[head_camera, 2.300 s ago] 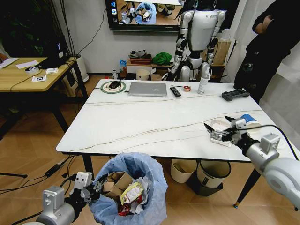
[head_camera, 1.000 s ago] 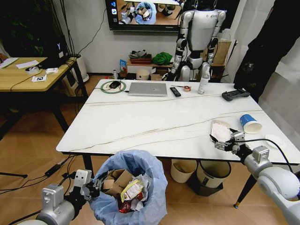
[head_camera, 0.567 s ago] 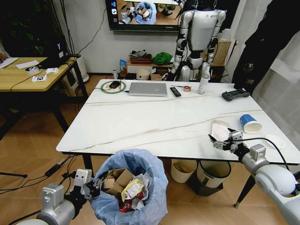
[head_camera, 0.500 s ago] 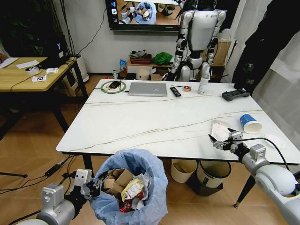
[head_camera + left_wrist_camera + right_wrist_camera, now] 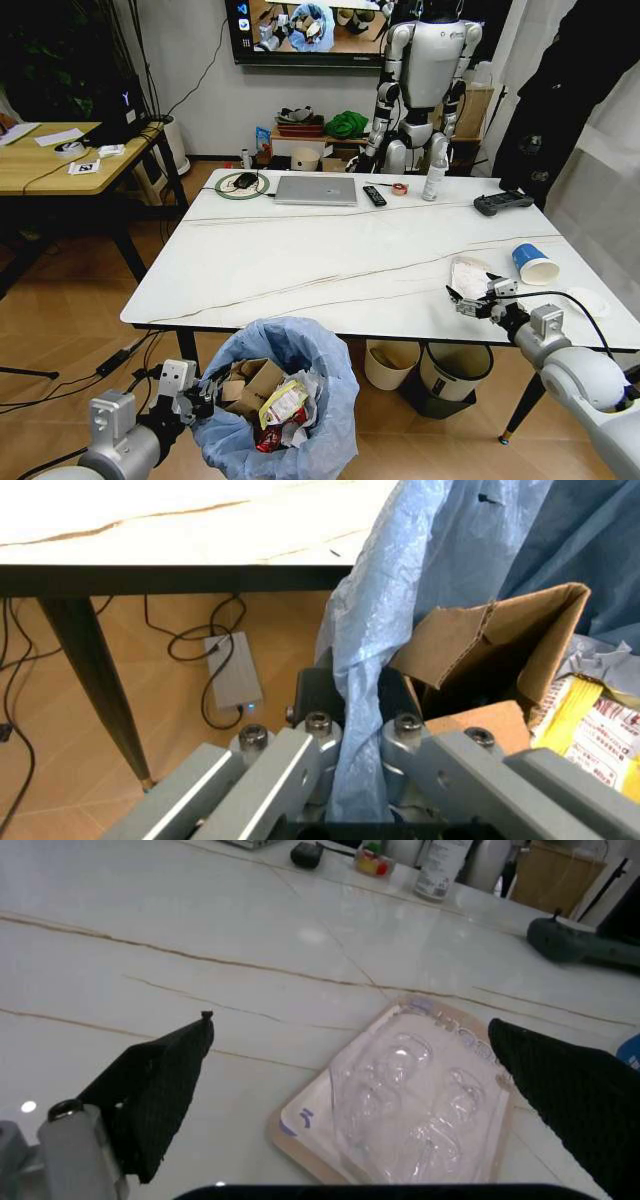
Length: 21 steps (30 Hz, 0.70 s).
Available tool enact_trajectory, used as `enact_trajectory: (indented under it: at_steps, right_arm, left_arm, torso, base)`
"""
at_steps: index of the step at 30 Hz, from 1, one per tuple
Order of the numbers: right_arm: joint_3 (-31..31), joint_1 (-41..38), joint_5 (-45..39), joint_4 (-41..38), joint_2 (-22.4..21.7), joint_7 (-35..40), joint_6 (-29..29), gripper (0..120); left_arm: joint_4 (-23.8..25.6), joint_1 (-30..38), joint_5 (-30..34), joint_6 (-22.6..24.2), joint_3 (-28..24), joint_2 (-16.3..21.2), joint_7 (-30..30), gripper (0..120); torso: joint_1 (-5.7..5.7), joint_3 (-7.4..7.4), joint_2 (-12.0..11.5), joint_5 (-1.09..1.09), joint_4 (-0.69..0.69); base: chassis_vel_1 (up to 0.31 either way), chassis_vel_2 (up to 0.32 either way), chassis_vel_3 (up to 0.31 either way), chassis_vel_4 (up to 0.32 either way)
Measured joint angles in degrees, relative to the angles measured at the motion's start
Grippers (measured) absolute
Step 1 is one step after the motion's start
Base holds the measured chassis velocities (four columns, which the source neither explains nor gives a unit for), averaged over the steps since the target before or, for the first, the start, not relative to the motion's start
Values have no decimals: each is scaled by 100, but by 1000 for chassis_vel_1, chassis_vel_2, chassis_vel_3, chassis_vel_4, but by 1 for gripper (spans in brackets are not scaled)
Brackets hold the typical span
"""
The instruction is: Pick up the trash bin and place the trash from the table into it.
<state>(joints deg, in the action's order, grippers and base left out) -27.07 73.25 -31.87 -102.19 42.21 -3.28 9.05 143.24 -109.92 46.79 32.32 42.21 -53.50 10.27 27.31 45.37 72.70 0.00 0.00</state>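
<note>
The trash bin (image 5: 285,400), lined with a crinkly light-blue bag (image 5: 400,622), hangs below the marble table's (image 5: 330,250) near edge. It holds brown cardboard (image 5: 500,645), a yellow wrapper (image 5: 590,727) and other litter. My left gripper (image 5: 197,398) is shut on the bin's rim through the bag. My right gripper (image 5: 475,298) stands open low over the table's near right edge. A clear packet (image 5: 410,1102) lies flat just beyond its fingers (image 5: 160,1087). A blue-white paper cup (image 5: 535,263) lies on its side farther right.
A laptop (image 5: 315,190), remote (image 5: 373,195), bottle (image 5: 433,178) and black controller (image 5: 500,202) line the table's far side. A cream bucket (image 5: 390,365) and a black-rimmed white bin (image 5: 455,370) stand under the table. A wooden desk (image 5: 60,155) is at left.
My right gripper has drawn back from above the packet and cup toward the near edge and dropped lower, uncovering the cup. The left gripper and bin have held still.
</note>
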Motion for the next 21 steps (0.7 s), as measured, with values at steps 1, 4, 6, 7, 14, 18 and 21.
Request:
enact_trajectory:
  at_steps: [1,4,6,7,14,18,21]
  right_arm:
    - [12,-3,0,20,1,-2,0,100]
    - [20,-11,0,57,7,-6,-1,100]
    - [22,-27,0,118,13,-18,-9,100]
    - [23,-35,0,137,15,-20,-11,100]
    - [45,-60,0,239,34,-40,-41,100]
    - [77,-80,0,288,39,-70,-57,100]
    - [107,-109,0,325,51,-78,-61,100]
  left_arm:
    - [0,5,2,0,-1,-1,2,0]
    - [0,6,8,1,-1,-1,3,0]
    - [0,0,9,2,1,0,5,0]
    - [0,-1,11,2,2,1,4,0]
    - [0,14,19,2,2,4,6,0]
    - [0,16,23,2,7,11,8,0]
    - [0,19,27,3,9,12,9,0]
  torso:
    - [0,0,0,0,0]
    - [0,0,0,0,0]
    - [0,0,0,0,0]
    - [0,0,0,0,0]
    - [0,0,0,0,0]
    - [-1,0,0,0,0]
    - [-1,0,0,0,0]
  base:
    - [0,0,0,0]
    - [0,0,0,0]
    - [0,0,0,0]
    - [0,0,0,0]
    - [0,0,0,0]
    - [0,0,0,0]
    - [0,0,0,0]
